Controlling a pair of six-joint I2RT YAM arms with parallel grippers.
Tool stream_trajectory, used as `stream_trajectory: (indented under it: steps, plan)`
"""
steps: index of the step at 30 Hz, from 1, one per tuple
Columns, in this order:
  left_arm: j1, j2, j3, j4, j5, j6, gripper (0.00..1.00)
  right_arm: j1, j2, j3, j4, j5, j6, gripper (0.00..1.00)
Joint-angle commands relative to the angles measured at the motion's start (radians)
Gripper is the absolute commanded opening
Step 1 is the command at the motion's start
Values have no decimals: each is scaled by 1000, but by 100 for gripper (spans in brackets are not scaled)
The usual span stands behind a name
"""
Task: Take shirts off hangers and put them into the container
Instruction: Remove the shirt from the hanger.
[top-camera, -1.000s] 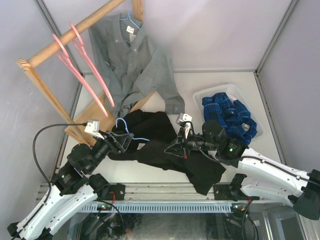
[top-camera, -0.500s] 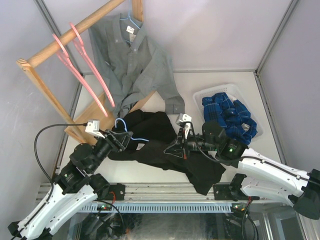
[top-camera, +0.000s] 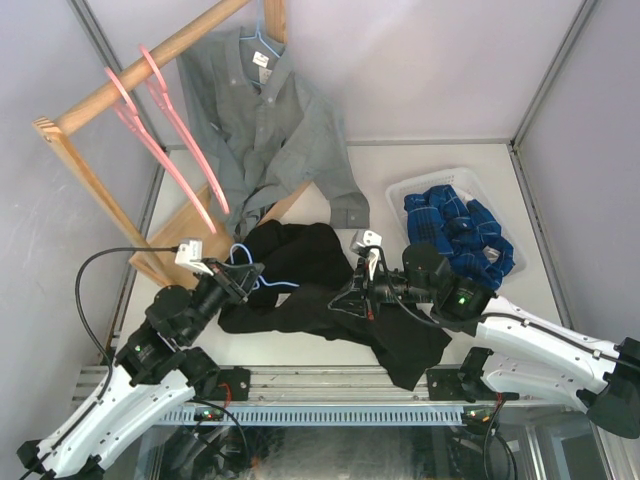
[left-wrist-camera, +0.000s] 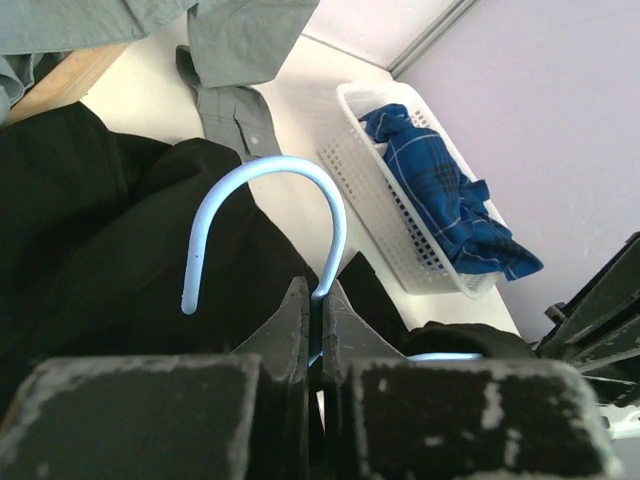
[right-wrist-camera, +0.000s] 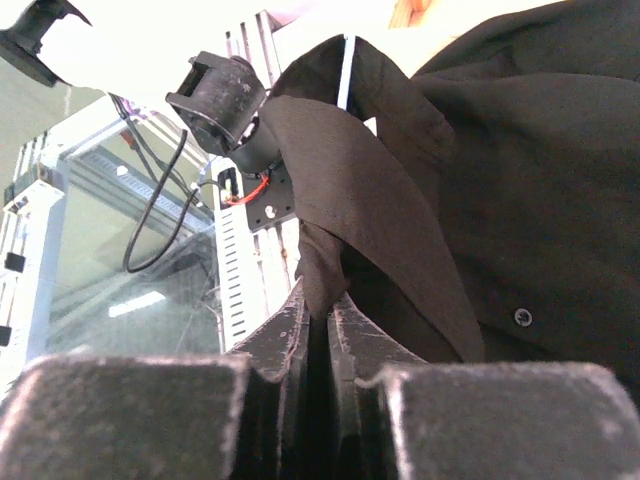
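The black shirt (top-camera: 330, 300) (left-wrist-camera: 90, 250) (right-wrist-camera: 520, 150) lies crumpled on the table between my arms, with a light-blue wire hanger (top-camera: 248, 268) (left-wrist-camera: 265, 215) still in it. My left gripper (top-camera: 240, 278) (left-wrist-camera: 320, 300) is shut on the stem of that hanger just below its hook. My right gripper (top-camera: 352, 293) (right-wrist-camera: 320, 305) is shut on a fold of the black shirt. A grey shirt (top-camera: 270, 130) (left-wrist-camera: 240, 40) hangs on another light-blue hanger (top-camera: 262, 38) from the wooden rack. The white container (top-camera: 440, 185) (left-wrist-camera: 380, 190) at the right holds the blue plaid shirt (top-camera: 460, 235) (left-wrist-camera: 440, 195).
A wooden rack (top-camera: 110, 130) stands at the back left with two bare pink hangers (top-camera: 165, 140) on its bar. Grey walls close off the table on three sides. A metal rail (top-camera: 330, 405) runs along the near edge.
My left gripper has moved forward a little and closed on the blue hanger's stem. The right gripper stays shut on the black shirt, shifted slightly.
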Motion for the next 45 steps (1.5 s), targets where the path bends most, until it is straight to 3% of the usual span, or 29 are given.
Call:
stream_trajectory:
  steps: [1,6,10,18,22,27,31,34,45]
  plan:
    - [5,-10,-14,-7,-30,-6,0,11,-21,54,80,17,8,12]
    - [6,-47,-8,-46,-24,31,0,10,-19,77,70,87,-2,41]
    - [6,-43,12,-86,5,89,0,10,24,129,27,136,-22,55]
    - [5,9,42,-108,59,128,0,24,182,214,16,14,9,60]
    - [5,18,42,-103,58,120,0,70,296,274,-60,-9,-3,54]
    - [6,4,44,-113,28,120,0,85,365,334,-139,-54,11,38]
    - [6,2,52,-134,-5,118,0,85,361,334,-140,-34,10,13]
    - [5,2,59,-144,-25,119,0,85,347,334,-148,-13,-6,0]
    - [5,-48,88,-254,-169,74,0,86,278,335,-124,73,-29,0]
